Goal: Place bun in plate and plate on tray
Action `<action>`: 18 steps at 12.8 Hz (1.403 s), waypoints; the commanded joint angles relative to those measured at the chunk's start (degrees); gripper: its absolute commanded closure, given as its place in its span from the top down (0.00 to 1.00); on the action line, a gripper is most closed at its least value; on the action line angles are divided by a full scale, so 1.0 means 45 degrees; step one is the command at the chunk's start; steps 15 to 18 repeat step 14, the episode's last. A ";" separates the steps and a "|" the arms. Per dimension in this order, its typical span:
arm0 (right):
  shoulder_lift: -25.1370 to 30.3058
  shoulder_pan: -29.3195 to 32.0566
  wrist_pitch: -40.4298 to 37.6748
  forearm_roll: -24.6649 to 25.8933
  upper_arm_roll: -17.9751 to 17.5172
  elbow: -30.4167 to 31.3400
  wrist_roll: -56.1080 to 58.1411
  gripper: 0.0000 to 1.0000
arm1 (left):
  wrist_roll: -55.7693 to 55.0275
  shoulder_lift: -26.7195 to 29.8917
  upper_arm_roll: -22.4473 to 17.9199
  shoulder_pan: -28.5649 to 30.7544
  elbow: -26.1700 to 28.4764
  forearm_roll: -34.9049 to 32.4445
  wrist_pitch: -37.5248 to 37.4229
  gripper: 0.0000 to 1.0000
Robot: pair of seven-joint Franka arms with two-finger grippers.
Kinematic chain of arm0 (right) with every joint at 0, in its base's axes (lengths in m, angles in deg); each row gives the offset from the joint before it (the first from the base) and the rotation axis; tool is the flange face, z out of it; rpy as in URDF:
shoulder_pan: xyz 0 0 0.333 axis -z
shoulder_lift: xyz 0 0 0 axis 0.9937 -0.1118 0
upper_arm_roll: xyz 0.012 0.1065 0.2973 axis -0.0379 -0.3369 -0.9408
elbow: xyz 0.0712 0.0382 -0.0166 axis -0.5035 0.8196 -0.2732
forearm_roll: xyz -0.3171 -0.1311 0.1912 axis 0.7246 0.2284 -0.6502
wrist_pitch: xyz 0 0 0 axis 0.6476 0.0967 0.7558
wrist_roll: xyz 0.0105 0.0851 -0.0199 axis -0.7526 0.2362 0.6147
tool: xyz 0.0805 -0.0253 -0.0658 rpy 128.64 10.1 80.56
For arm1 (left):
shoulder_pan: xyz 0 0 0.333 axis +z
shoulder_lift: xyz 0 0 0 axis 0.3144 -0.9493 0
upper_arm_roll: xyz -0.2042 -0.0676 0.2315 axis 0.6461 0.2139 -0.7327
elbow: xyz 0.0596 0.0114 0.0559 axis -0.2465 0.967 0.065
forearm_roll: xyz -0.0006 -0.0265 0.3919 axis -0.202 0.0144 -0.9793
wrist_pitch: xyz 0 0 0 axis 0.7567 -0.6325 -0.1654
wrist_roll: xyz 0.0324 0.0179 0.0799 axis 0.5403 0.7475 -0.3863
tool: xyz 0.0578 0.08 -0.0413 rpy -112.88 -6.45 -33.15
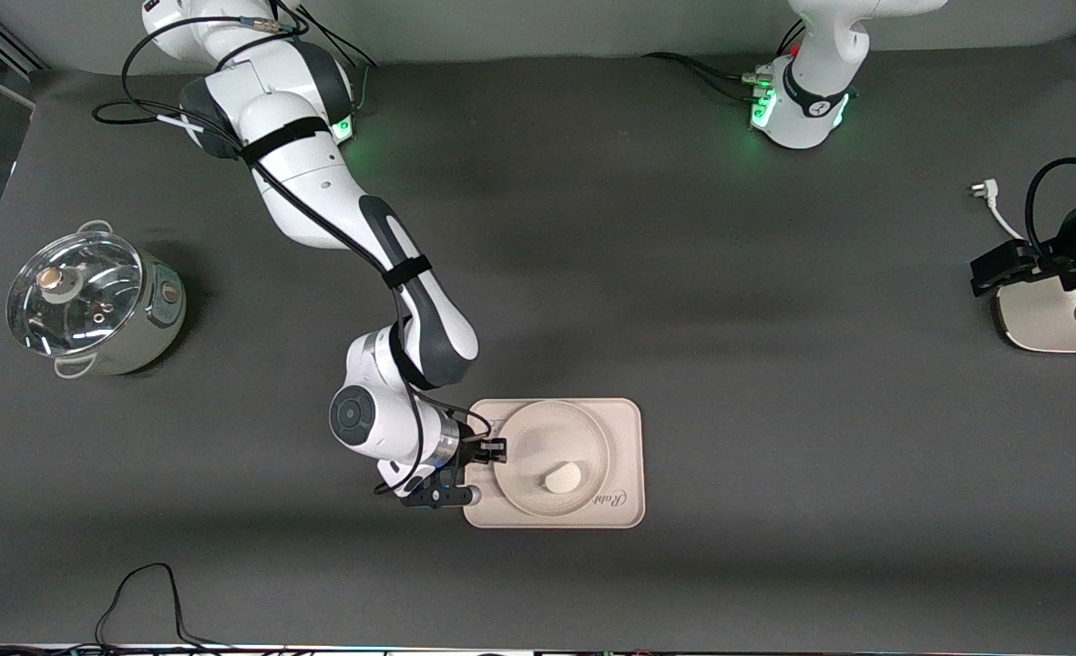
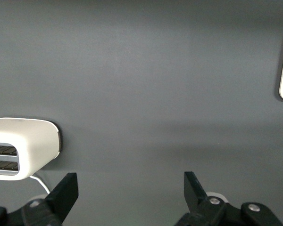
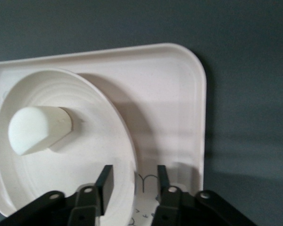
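The dark grey counter (image 1: 683, 319) carries everything. On it, at the right arm's end, stands a cream-white pot (image 1: 91, 305) with a glass lid, seen only in the front view. At the left arm's end sits a white toaster (image 1: 1048, 319); the left wrist view alone shows its slots (image 2: 2, 157).

The tray (image 1: 624, 456) lies flat on the counter, nearer the front camera than both robot bases. The plate (image 1: 524, 437) rests on the tray, and the bun (image 1: 562, 477) lies in the plate.

The right gripper (image 1: 492, 469) is at the plate's rim on the side toward the right arm's end. The right wrist view shows what the front view cannot: its fingers (image 3: 105, 182) straddle the plate's rim, one inside the dish and one outside, with gaps on both sides, so they are released.

The left gripper (image 1: 1002, 269) waits above the toaster, its fingers (image 2: 66, 190) spread wide with nothing between them.
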 commanded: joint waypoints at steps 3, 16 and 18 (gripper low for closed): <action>0.3171 0.0353 -0.0984 0.0204 -0.0019 0.1925 -0.0708 1.00 | -0.0115 0.0060 -0.0049 -0.0046 0.0003 0.0051 -0.0049 1.00; 1.2788 0.5058 -0.8833 0.7525 -0.2225 0.6211 0.1337 1.00 | -0.0076 0.0041 -0.0049 -0.0007 0.0023 0.0070 -0.0050 1.00; 1.2788 0.5058 -0.8833 0.7525 -0.2225 0.6211 0.1337 1.00 | -0.0076 0.0041 -0.0049 -0.0007 0.0023 0.0070 -0.0050 1.00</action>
